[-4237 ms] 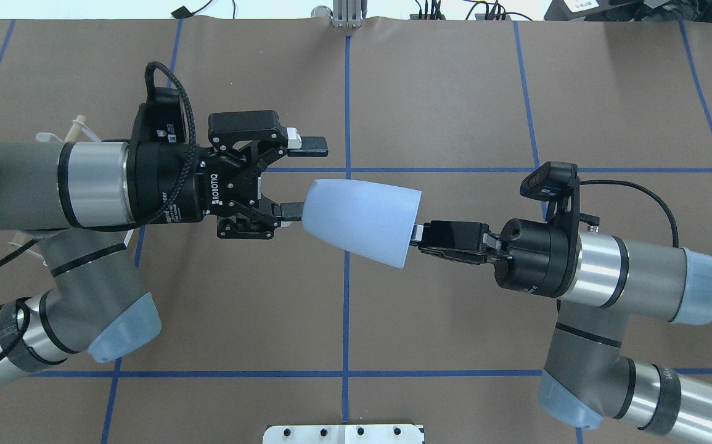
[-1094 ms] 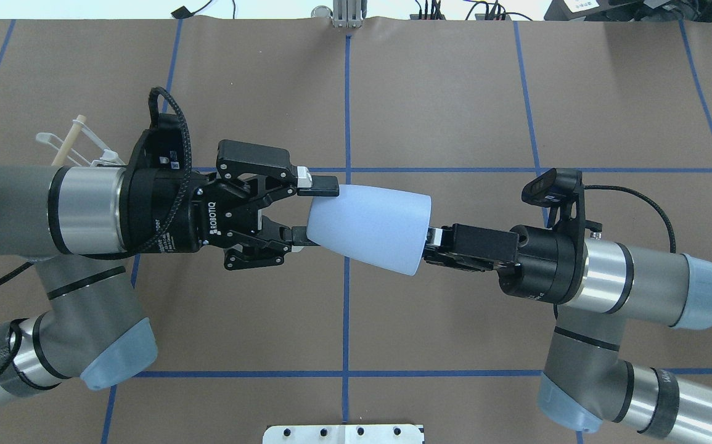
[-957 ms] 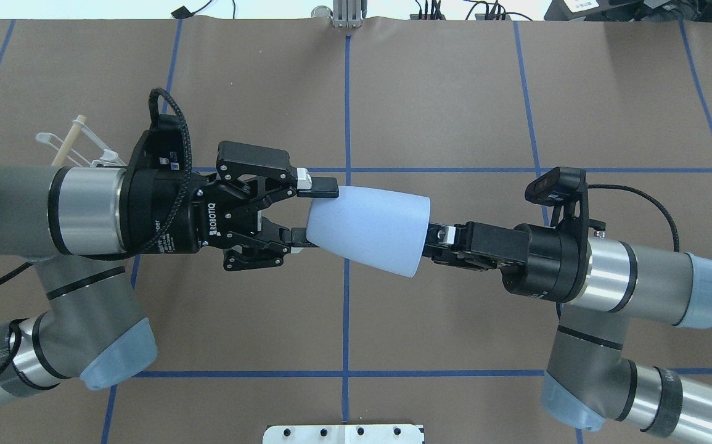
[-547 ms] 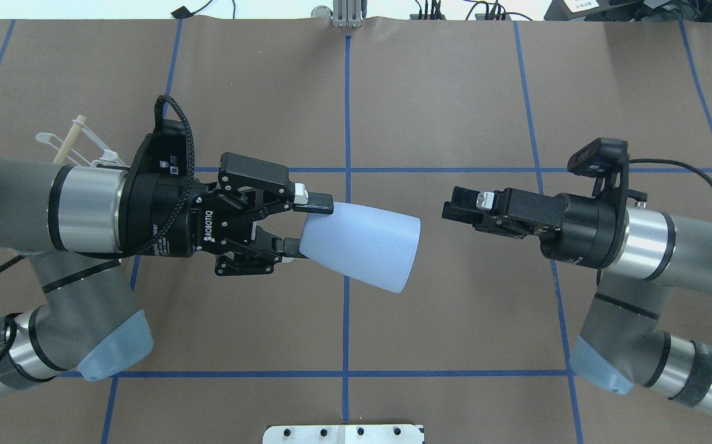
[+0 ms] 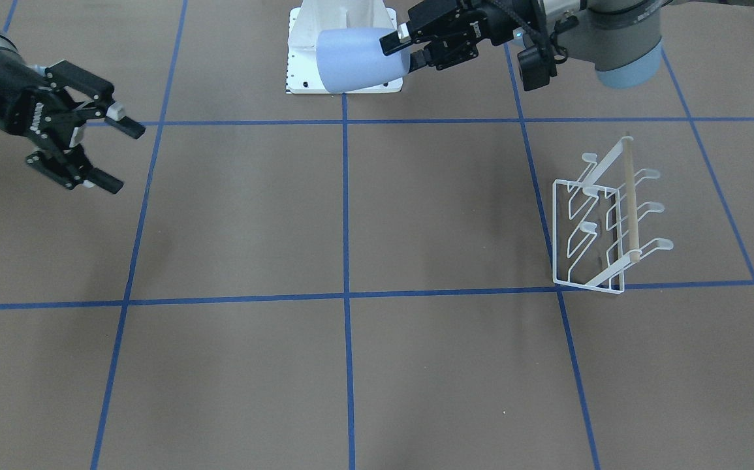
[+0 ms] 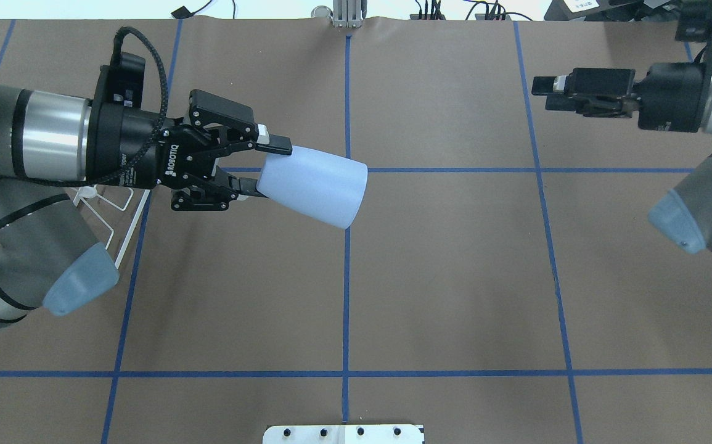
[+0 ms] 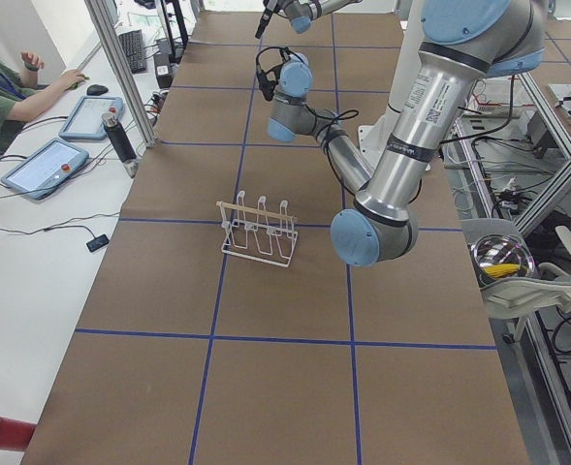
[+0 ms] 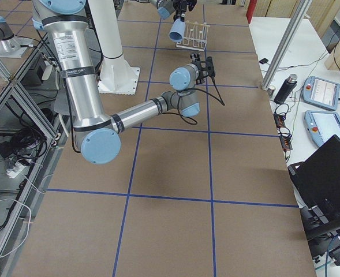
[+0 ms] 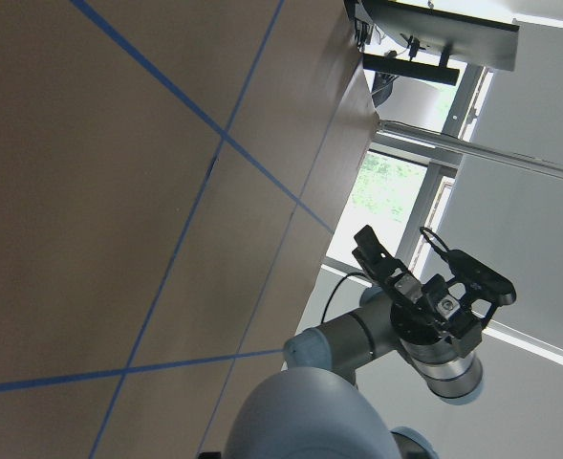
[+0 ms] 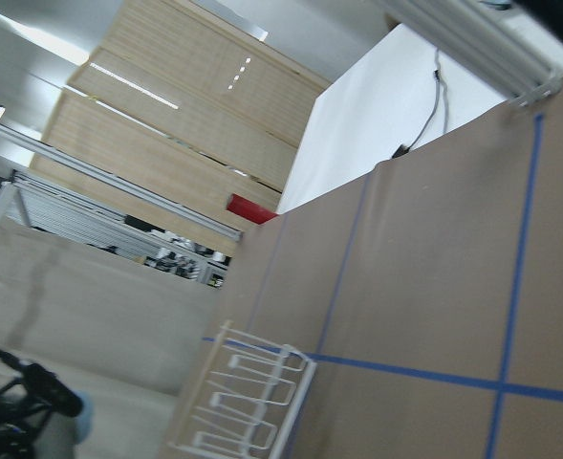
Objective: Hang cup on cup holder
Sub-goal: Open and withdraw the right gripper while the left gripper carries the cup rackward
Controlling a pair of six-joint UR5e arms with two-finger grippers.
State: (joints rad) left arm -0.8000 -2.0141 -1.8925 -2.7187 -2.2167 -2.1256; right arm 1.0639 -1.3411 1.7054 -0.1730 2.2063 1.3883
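Observation:
The light blue cup (image 6: 312,188) is held in the air, lying sideways, with its open mouth toward the table's middle. My left gripper (image 6: 266,171) is shut on its narrow bottom end; the front view shows the cup (image 5: 354,59) and the left gripper (image 5: 403,46) too. The white wire cup holder (image 5: 605,222) with its wooden rod stands on the table on my left. In the overhead view it (image 6: 115,213) is mostly hidden under my left arm. My right gripper (image 5: 115,156) is open and empty, far off on my right (image 6: 544,92).
The robot's white base plate (image 6: 343,433) sits at the table's near edge. Blue tape lines cross the brown table cover. A person (image 7: 4,87) sits at a side desk with tablets (image 7: 43,167) beyond the table's far edge.
My right gripper has let go of the cup's rim, opened and drawn back far to the right. My left gripper has closed on the cup's bottom and carried it left and away.

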